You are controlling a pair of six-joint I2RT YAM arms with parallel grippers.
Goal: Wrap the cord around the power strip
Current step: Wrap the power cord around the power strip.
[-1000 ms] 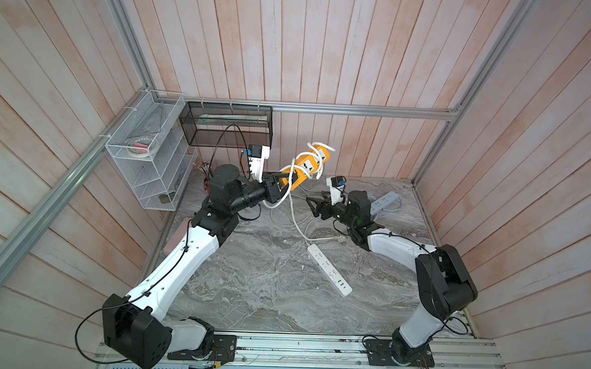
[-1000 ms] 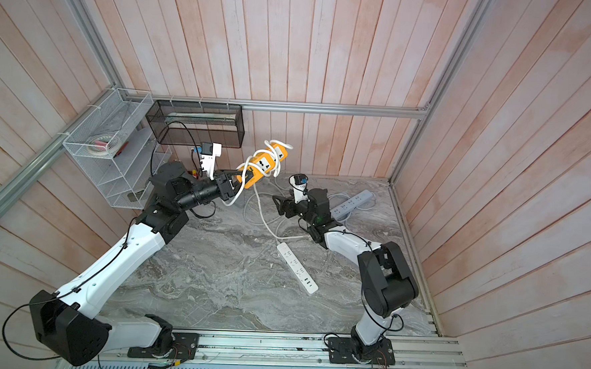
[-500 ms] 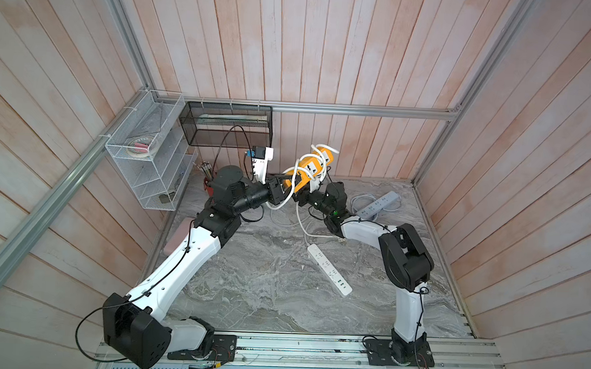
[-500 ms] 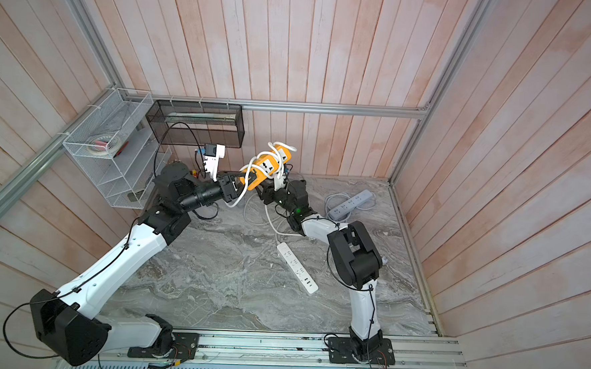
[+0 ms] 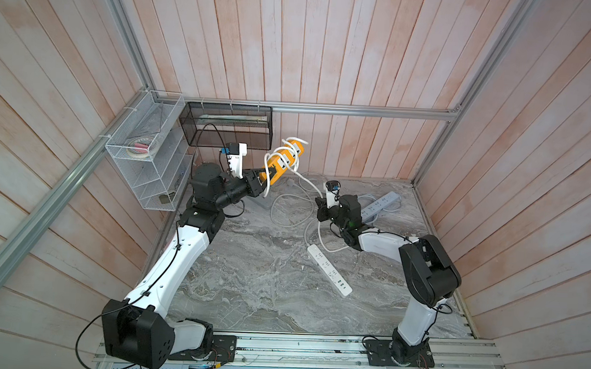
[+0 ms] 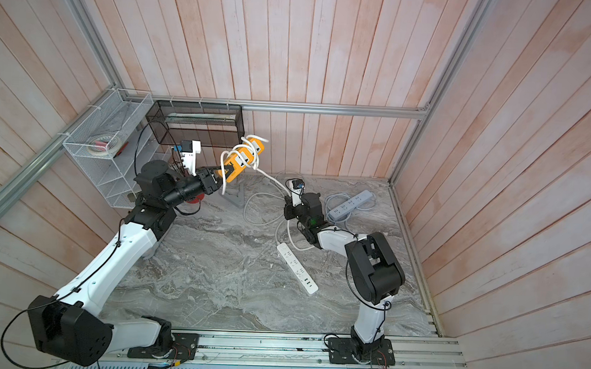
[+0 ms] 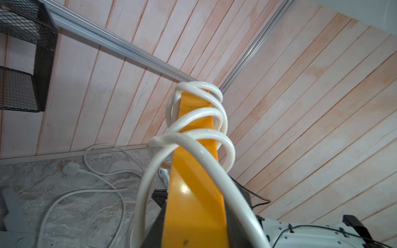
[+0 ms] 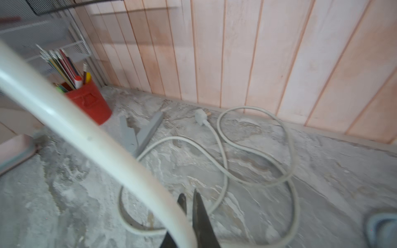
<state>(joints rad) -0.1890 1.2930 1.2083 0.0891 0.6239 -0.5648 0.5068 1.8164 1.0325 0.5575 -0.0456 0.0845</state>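
In both top views the left gripper (image 5: pixel 257 186) is clamped on the near end of the orange plastic power strip (image 5: pixel 284 157). It holds the strip slanted upward above the grey marbled desk (image 5: pixel 247 287), close to the back wall. The thick white rubber cord (image 5: pixel 307 183) runs from its coils down to the right gripper (image 5: pixel 320 205), whose jaws are drawn together on it. I judge the next turn goes best if the right gripper carries the cord round the bare orange stretch just beside the last coil. It should pull steadily while the left gripper holds firm.

In the left wrist view the strip (image 7: pixel 193 182) is a glossy, flat-sided bar. About four coils of cord (image 7: pixel 199 137) sit loose and uneven towards its far end, gaping from the body, so each new turn wants snugging.

In the right wrist view the cord (image 8: pixel 96 139) enters at the base of the closed jaws. The slack hangs from the right gripper and curves toward the right arm, and may snag as it is drawn up.
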